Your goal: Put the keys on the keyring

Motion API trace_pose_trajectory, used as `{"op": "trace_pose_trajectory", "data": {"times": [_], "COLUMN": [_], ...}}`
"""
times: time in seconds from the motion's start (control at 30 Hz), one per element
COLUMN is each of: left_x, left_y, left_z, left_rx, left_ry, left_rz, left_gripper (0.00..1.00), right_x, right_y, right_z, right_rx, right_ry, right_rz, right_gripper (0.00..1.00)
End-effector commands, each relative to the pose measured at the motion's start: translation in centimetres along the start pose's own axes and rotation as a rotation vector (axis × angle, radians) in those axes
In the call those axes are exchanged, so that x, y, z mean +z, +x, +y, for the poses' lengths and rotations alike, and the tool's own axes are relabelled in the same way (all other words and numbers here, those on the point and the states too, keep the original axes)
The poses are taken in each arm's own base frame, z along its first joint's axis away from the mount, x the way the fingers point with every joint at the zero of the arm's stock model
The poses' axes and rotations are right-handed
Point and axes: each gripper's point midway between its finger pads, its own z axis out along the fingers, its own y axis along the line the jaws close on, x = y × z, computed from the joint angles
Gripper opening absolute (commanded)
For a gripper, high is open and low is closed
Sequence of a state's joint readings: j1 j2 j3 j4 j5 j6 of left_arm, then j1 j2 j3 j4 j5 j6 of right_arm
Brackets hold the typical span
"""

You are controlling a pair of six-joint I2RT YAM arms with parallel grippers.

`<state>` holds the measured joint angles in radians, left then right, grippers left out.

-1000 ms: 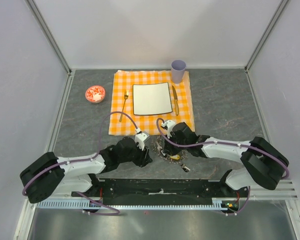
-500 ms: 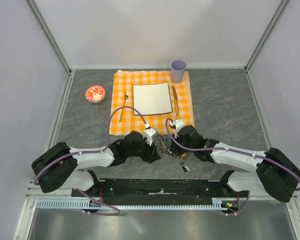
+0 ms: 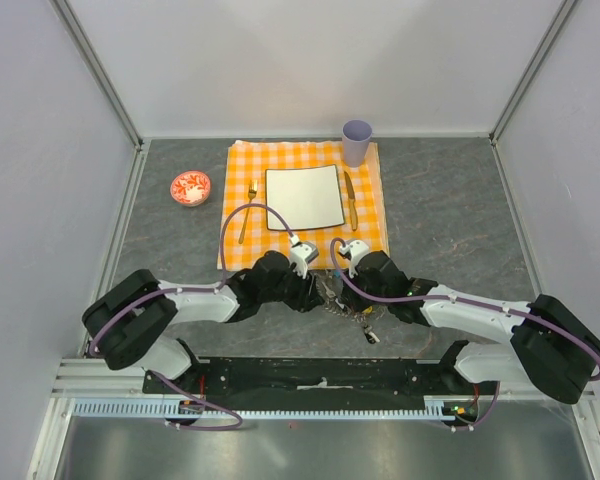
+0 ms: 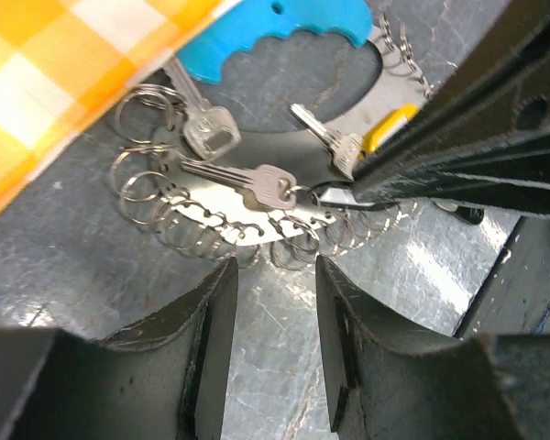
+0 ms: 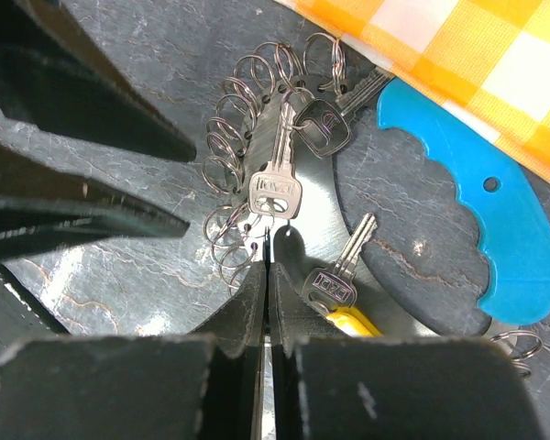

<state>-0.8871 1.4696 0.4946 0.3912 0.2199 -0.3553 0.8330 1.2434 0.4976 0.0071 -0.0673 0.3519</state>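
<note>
The right gripper point(image 5: 268, 270) was pressed together with no gap between its fingers. Whether it pinched one of the small wire loops could not be told. Its tips met just short of the head of a silvery key point(image 5: 275, 183) that lay straight ahead of it on the grey bench point(image 3: 450, 200). A second key point(image 5: 323, 124) lay farther ahead, near the edge of the orange checked cloth point(image 5: 458, 46). A third key point(image 5: 337, 275), beside a yellow piece, lay just to the right of the tips. The keyring point(image 5: 231, 151), a curved row of many thin wire loops, arced ahead and to the left of this gripper. Its turquoise tag point(image 5: 481, 238) lay off to the right.

The left gripper point(image 4: 275, 275) had its fingers apart, facing the same cluster from the other side. The loops and keys lay on the bench just ahead of its open gap.
</note>
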Motion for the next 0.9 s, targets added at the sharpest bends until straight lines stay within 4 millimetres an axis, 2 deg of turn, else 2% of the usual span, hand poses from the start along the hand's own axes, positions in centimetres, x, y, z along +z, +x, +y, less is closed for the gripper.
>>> {"op": "trace_pose_trajectory", "data": {"times": [0.0,0.27,0.67,0.87], "left_x": [0.5,1.1,2.5,2.3], "left_y": [-3.2,-2.0,-1.5,-1.5], "left_z": [-1.3,-3.3,-2.3,-2.2], "left_rx": [-0.071,-0.152,-0.15,-0.15], "left_ry": [0.076,0.176,0.09,0.079], "left_rz": [-0.081,-0.036,-0.007,-0.008], "left_gripper": [0.46,0.45,0.42,0.33], "right_x": [-0.1,0.0,0.0,-0.1], "right_y": [-0.7,-1.0,-1.0,-1.1], "right_z": [0.2,0.2,0.4,0.4], "right_rx": [-0.021,-0.031,-0.028,-0.027], "right_ry": [-0.014,-0.017,-0.025,-0.028], "right_rz": [-0.032,-0.041,-0.046,-0.05], "right_gripper": [0.05,0.05,0.05,0.05]}}
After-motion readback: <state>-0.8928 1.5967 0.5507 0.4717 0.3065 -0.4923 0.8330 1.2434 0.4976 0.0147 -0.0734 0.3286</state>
